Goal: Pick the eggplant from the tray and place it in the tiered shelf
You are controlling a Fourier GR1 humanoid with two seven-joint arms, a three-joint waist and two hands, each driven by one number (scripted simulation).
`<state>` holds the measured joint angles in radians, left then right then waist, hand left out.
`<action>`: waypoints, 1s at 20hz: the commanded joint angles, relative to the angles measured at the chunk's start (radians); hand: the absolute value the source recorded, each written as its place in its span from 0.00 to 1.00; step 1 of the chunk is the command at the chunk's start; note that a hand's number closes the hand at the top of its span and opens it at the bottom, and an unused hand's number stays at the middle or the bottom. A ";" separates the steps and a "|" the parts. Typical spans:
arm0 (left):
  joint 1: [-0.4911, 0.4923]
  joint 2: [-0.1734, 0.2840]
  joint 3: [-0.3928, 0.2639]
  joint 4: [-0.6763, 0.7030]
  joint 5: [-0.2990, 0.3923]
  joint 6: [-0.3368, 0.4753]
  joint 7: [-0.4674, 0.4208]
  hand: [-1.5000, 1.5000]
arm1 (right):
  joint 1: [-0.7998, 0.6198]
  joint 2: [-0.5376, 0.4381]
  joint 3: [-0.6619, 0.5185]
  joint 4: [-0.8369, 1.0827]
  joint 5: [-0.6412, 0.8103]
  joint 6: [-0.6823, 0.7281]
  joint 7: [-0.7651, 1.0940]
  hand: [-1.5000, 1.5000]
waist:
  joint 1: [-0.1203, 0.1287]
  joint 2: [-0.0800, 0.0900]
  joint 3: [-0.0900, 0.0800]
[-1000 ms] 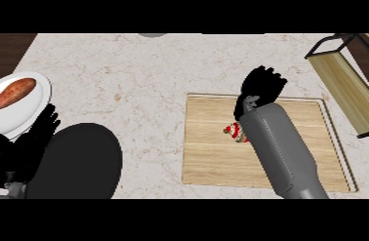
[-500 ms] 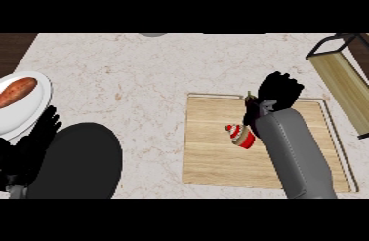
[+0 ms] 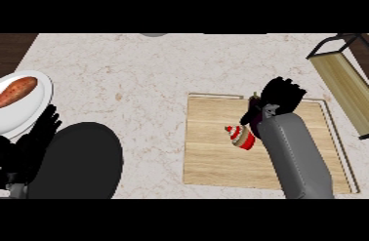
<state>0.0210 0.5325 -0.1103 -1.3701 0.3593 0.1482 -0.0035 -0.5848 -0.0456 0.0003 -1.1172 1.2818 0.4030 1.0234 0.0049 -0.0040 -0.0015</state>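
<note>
Your right hand (image 3: 282,96) is by the eggplant (image 3: 253,110) at the tray's (image 3: 216,162) twelve o'clock edge; whether it holds it I cannot tell. Make sure it is grasped, then lift toward the tiered shelf (image 3: 344,84) at two o'clock, clear of its frame.

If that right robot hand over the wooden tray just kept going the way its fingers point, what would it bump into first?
Probably nothing soon: beyond the right robot hand lies the tray edge, then bare counter. The shelf sits off to its right. Height is hard to judge.
</note>
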 commanded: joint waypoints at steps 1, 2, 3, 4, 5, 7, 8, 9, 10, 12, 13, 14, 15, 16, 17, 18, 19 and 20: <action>-0.004 0.016 0.044 0.018 0.002 -0.048 0.003 0.50 | -0.019 0.027 -0.027 0.046 0.012 0.010 0.103 0.00 | 0.001 0.005 0.001; -0.052 -0.021 0.018 0.040 -0.017 -0.021 0.029 0.50 | -0.063 0.011 -0.056 0.040 0.001 0.052 0.108 0.00 | -0.003 0.005 0.001; 0.041 -0.027 0.004 -0.040 -0.026 -0.014 -0.018 0.50 | 0.000 -0.004 -0.062 0.100 0.013 -0.021 0.061 1.00 | 0.007 0.005 0.002; 0.037 -0.010 0.033 -0.036 -0.014 -0.036 0.005 0.50 | 0.045 -0.004 -0.048 0.021 0.012 -0.014 0.053 1.00 | 0.000 0.003 0.002; -0.056 -0.017 0.042 0.053 -0.030 -0.039 0.018 0.50 | 0.022 0.005 -0.068 0.075 0.009 -0.075 0.033 1.00 | -0.003 0.006 0.002; -0.016 -0.021 0.064 0.010 -0.017 -0.041 0.022 0.50 | 0.059 -0.021 -0.049 0.045 0.009 -0.023 -0.013 1.00 | -0.001 0.004 0.002; -0.026 -0.017 0.031 -0.082 -0.027 -0.014 0.105 0.50 | 0.042 0.004 -0.044 0.108 0.024 -0.074 -0.018 1.00 | 0.005 0.005 0.002; -0.015 -0.040 0.023 -0.048 -0.046 -0.016 0.062 0.50 | 0.020 0.000 -0.026 0.092 0.042 -0.029 -0.001 1.00 | 0.003 0.005 0.002; 0.010 -0.035 0.045 -0.022 -0.054 -0.018 0.029 0.50 | 0.014 -0.046 -0.047 0.025 0.016 0.062 -0.016 1.00 | -0.001 0.003 0.001; 0.027 -0.065 0.049 0.012 -0.066 -0.036 -0.015 0.50 | 0.002 -0.018 -0.026 0.033 0.042 0.025 -0.001 1.00 | 0.000 0.004 0.001; -0.048 -0.046 0.065 0.029 -0.055 -0.038 0.045 0.50 | 0.054 -0.018 -0.001 0.063 0.069 -0.045 -0.036 1.00 | -0.003 0.005 0.001; -0.029 -0.020 0.102 0.047 -0.037 -0.087 0.006 0.50 | 0.054 -0.005 0.011 0.004 0.066 0.006 -0.015 1.00 | -0.004 0.004 0.001; -0.001 -0.066 0.042 -0.012 -0.080 -0.036 0.014 0.50 | 0.022 -0.030 0.002 0.082 0.088 -0.030 -0.032 1.00 | 0.003 0.005 0.002; -0.016 -0.075 0.062 0.055 -0.078 -0.055 -0.018 0.50 | 0.062 -0.022 0.028 0.018 0.101 -0.034 -0.028 1.00 | -0.004 0.004 0.001; 0.049 -0.061 0.059 -0.053 -0.077 -0.039 0.027 0.50 | 0.051 -0.026 0.030 0.012 0.111 -0.043 -0.026 1.00 | 0.003 0.003 0.002; -0.063 -0.047 0.090 0.032 -0.067 -0.070 0.045 0.50 | 0.007 -0.053 0.019 0.019 0.107 -0.031 -0.053 1.00 | -0.003 0.005 0.001; 0.003 -0.041 0.095 -0.008 -0.056 -0.087 0.020 0.50 | -0.030 -0.079 -0.050 0.057 0.089 -0.089 -0.046 1.00 | 0.005 0.005 0.002; -0.012 -0.076 0.062 -0.028 -0.075 -0.042 0.051 0.50 | -0.068 -0.048 -0.095 0.076 0.074 -0.144 -0.007 1.00 | 0.008 0.007 0.002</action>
<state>0.0109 0.4783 -0.0413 -1.3735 0.2949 0.0941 0.0248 -0.5927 -0.0836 -0.0338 -1.0948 1.3482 0.3493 0.9508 0.0087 -0.0078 -0.0038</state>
